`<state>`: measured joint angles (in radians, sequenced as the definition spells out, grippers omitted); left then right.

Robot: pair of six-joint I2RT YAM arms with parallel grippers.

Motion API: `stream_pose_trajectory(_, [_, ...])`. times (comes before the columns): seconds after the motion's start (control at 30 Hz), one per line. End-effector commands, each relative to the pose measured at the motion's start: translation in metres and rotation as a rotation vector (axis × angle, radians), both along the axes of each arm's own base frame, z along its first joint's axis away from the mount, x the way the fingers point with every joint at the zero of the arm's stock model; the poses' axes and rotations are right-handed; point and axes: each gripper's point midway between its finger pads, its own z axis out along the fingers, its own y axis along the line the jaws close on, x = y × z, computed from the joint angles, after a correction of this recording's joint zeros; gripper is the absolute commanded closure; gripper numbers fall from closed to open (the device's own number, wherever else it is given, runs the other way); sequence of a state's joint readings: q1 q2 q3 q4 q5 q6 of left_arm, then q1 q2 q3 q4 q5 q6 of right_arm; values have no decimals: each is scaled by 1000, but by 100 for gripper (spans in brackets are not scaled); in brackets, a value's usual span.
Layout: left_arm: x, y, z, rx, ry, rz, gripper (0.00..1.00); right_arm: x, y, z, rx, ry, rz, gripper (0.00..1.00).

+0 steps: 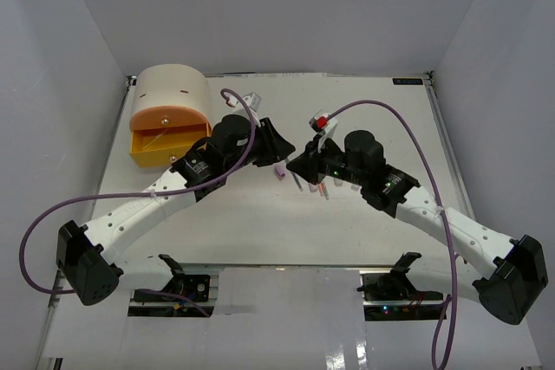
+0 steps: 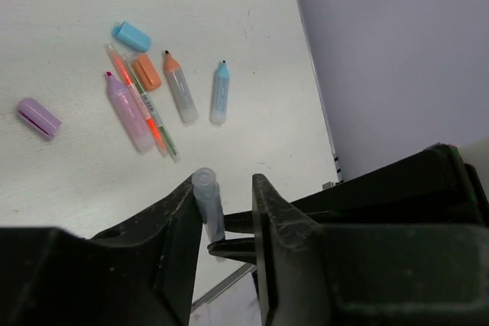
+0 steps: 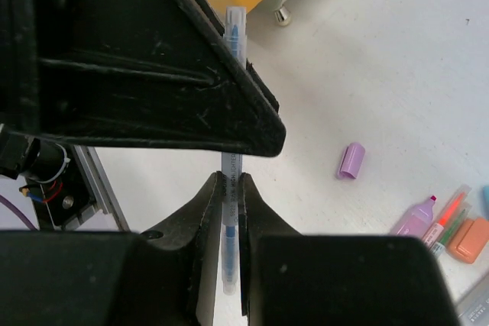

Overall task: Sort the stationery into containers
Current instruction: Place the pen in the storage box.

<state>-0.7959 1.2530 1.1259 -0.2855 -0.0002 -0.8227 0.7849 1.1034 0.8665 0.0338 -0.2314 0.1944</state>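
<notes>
Exchange above the white table [image 1: 364, 231]. The right gripper [image 3: 231, 182] has its two black fingers pressed together on a thin translucent blue pen [image 3: 234, 32], pinching it near one end and holding it clear of the table; the left gripper [image 2: 224, 186] straddles the same pen farther along the barrel, jaws partly spread, one finger against the barrel and a visible gap before the other. Loose on the table below: a purple highlighter [image 2: 128, 112]; a grey marker with an orange tip [image 2: 180, 87]; a pale blue marker [image 2: 220, 93]; two thin orange and green pens [image 2: 145, 108] lying side by side; a blue cap-like block [image 2: 131, 36]; an orange block [image 2: 147, 71] touching the thin pens; a purple block [image 2: 38, 117] set apart. At the far left the beige half-cylinder cabinet [image 1: 172, 88] stands with its yellow drawer [image 1: 160, 143] pulled out.
</notes>
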Motion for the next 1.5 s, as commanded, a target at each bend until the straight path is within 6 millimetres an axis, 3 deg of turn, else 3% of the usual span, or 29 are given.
stream_pose_trajectory(0.0, [4, 0, 27, -47, -64, 28, 60, -1, 2, 20, 60, -64, 9, 90])
stream_pose_trajectory(0.03, [4, 0, 27, -46, -65, 33, 70, -1, 2, 19, 58, -62, 9, 90])
stream_pose_trajectory(0.17, [5, 4, 27, -48, -76, 53, 91, -1, 1, 20, 65, -64, 4, 86])
stream_pose_trajectory(0.33, [6, 15, 25, -42, -95, 95, 96, 2, -1, 17, 54, -57, -17, 65])
stream_pose_trajectory(0.37, [7, 19, 26, -37, -102, 110, 96, 2, -3, 16, 48, -57, -26, 55])
stream_pose_trajectory(0.4, [11, 27, 23, -23, -107, 151, 96, 5, -5, 14, 40, -56, -47, 48])
stream_pose_trajectory(0.43, [10, 35, 29, -29, -127, 180, 96, 5, -8, 13, 33, -55, -60, 35])
stream_pose_trajectory(0.53, [18, 66, 35, -8, -173, 295, 94, 10, -18, 8, 11, -53, -117, 13])
stream_pose_trajectory(0.6, [29, 95, 35, 5, -179, 375, 94, 12, -26, 0, -16, -42, -153, 7])
stream_pose_trajectory(0.63, [40, 120, 31, 17, -172, 442, 93, 12, -29, 0, -20, -44, -165, 4])
stream_pose_trajectory(0.73, [49, 163, 33, -4, -172, 545, 92, 12, -36, -8, -35, -39, -193, 2])
stream_pose_trajectory(0.83, [63, 225, 27, 8, -175, 724, 92, 10, -41, -13, -43, -40, -206, 2])
stream_pose_trajectory(1.03, [75, 300, 19, -62, -160, 929, 92, 3, -51, -27, -76, -25, -215, 2])
stream_pose_trajectory(1.17, [76, 331, 20, -91, -182, 1032, 92, 4, -59, -31, -85, -33, -248, 2])
stream_pose_trajectory(1.47, [91, 338, -6, -115, -161, 1074, 87, 4, -66, -42, -109, -27, -267, 2])
